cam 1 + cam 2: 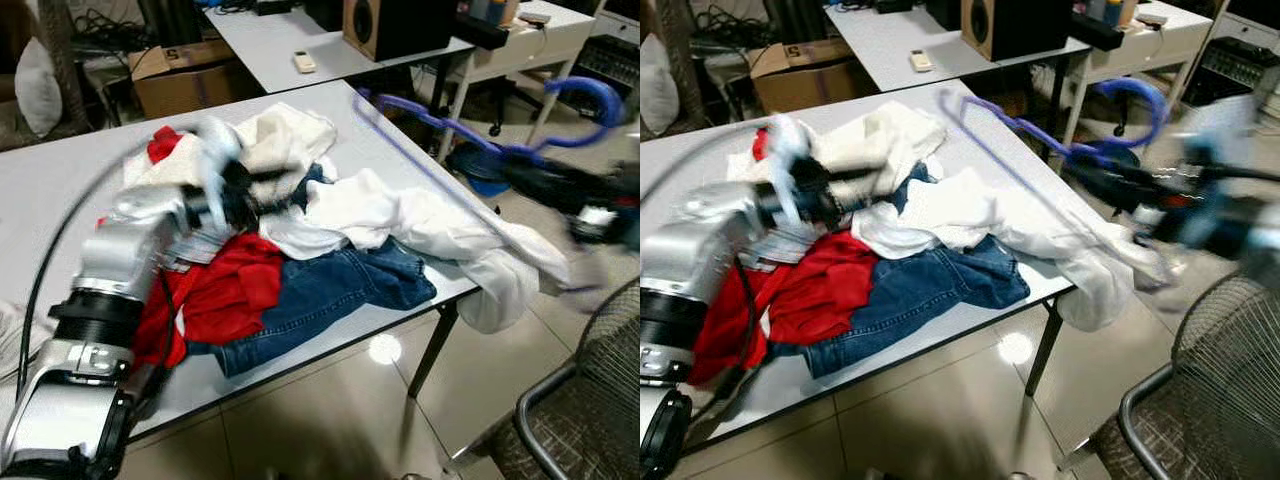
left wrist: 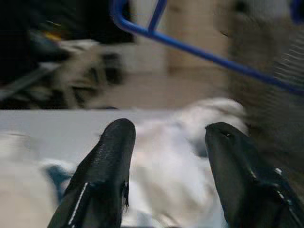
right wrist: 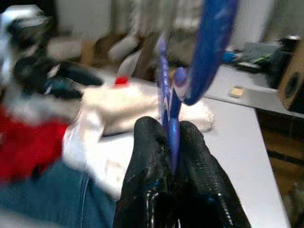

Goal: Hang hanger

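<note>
Right tool was clamped on the blue hanger, both black fingers pressed against the thin neck below the hook. From this tool the hanger's frame extended out over the desk, above the white garment; the hook curved up just beside the tool, off the desk's right edge. Motion blur covered the right arm in both eye views.

Left tool was open, its two fingers spread apart with nothing between them. Directly beneath it lay the pile of clothes: white cloth under the fingertips, a red garment and blue jeans nearer the robot. Beyond the left tool, a blue bar of the hanger crossed the left wrist view.

Farther out, a mesh chair stood near the desk's right corner. Behind the desk, a cardboard box sat on the floor, and a second desk carried a speaker.
</note>
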{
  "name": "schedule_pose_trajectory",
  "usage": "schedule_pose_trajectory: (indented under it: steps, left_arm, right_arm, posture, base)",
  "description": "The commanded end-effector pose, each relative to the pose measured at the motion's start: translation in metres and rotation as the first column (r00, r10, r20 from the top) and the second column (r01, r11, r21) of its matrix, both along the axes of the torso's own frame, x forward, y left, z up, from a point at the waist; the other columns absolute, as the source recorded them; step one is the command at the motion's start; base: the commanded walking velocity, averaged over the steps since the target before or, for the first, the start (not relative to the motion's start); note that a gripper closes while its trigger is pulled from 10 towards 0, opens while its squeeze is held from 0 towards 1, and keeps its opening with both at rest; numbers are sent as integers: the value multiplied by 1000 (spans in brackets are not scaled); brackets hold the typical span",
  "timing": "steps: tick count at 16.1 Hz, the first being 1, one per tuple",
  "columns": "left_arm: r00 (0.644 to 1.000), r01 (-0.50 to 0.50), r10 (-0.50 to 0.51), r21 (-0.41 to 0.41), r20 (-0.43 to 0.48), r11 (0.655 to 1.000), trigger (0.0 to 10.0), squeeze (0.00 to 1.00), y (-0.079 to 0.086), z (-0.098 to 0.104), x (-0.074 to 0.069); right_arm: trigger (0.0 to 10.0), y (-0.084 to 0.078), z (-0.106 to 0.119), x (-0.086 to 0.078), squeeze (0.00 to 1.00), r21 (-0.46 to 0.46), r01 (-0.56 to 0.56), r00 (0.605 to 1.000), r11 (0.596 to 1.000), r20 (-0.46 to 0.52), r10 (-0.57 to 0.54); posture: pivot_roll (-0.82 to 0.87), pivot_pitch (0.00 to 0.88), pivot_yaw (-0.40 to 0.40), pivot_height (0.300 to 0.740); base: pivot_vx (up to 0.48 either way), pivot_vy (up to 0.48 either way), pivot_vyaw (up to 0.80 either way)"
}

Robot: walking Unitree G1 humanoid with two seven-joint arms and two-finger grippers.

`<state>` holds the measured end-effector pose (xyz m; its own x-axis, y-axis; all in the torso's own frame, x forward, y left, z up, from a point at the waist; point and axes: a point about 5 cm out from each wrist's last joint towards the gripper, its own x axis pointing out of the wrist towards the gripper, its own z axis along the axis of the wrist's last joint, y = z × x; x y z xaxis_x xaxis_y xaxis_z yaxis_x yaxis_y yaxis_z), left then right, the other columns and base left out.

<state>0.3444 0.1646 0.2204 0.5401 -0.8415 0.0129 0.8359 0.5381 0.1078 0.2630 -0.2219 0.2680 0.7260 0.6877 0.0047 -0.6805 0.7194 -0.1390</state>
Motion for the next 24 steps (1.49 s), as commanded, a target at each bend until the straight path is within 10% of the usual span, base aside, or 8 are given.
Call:
schedule_pose_trajectory:
  steps: [1, 5, 6, 7, 16, 20, 24]
  left_arm:
    - [991, -122, 122, -3, 50, 993, 10000, 1000, 9, 3, -3]
    - [855, -490, 493, -58, 161, 870, 10000, 816, 17, 6, -26]
    - [840, -515, 522, -83, 150, 853, 10000, 286, 14, 3, -35]
    - [820, -553, 560, -90, 119, 828, 10000, 0, 10, -7, -46]
    - [770, -633, 636, -60, 59, 772, 10000, 0, -4, -41, -68]
    - [794, -604, 603, -21, 82, 797, 10000, 0, -13, -39, -69]
    - [778, -623, 624, -35, 73, 782, 10000, 0, -11, -39, -72]
  right_arm:
    - [10000, 15, -2, 5, 0, 34, 66, 998, 997, -20, -65]
    - [10000, 63, -19, 5, 0, 149, 166, 983, 975, 55, -176]
    - [10000, 66, -22, 4, 0, 181, 233, 969, 956, 45, -244]
    - [10000, 67, -34, 3, 0, 196, 341, 938, 919, -1, -348]
    - [10000, 86, -59, -11, 0, 233, 472, 877, 850, -31, -479]
    - [10000, 101, -35, -17, 0, 22, 346, 924, 938, 168, -345]
    - [10000, 91, -24, -16, 0, 168, 400, 898, 901, 127, -422]
  posture:
    - [-92, 11, 83, 740]
    - [-63, 10, 64, 740]
    - [-53, 13, 56, 740]
    - [-31, 32, 32, 740]
    - [-66, 71, 28, 740]
    - [-65, 78, 37, 740]
    - [-62, 66, 10, 740]
  base:
    - [0, 0, 0]
    - [0, 0, 0]
    - [0, 0, 0]
    - [0, 0, 0]
    - [0, 195, 0]
    - [0, 292, 0]
    - [0, 288, 0]
